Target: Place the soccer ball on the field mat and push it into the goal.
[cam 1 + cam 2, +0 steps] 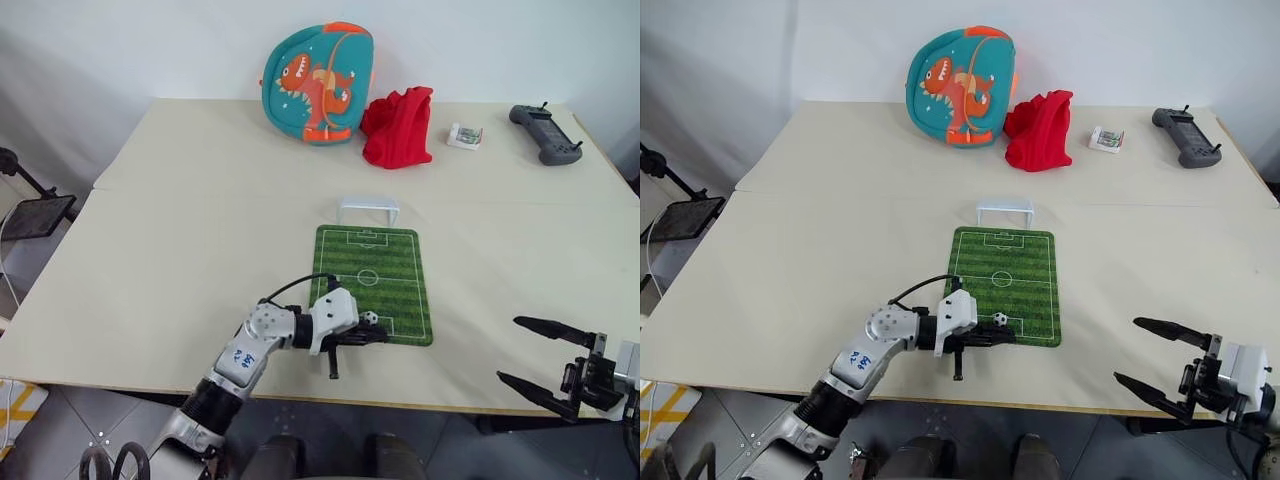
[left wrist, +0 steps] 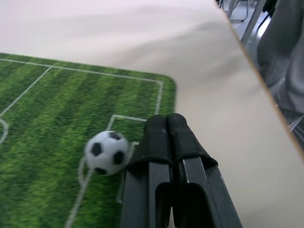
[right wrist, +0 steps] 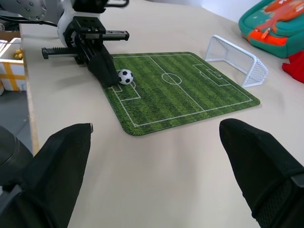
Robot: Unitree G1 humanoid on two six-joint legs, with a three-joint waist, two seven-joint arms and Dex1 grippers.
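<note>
The soccer ball rests on the field mat, on the white lines of the penalty area at the mat's near end. My left gripper is shut with nothing in it. It lies low over the mat's near edge, its fingers right beside the ball. The white goal stands on the table just past the mat's far end. My right gripper hangs open and empty over the table near its front edge at the right, well clear of the mat.
At the back of the table lie a teal dinosaur backpack, a red cloth, a small box and a grey controller. The table's front edge runs just below the mat.
</note>
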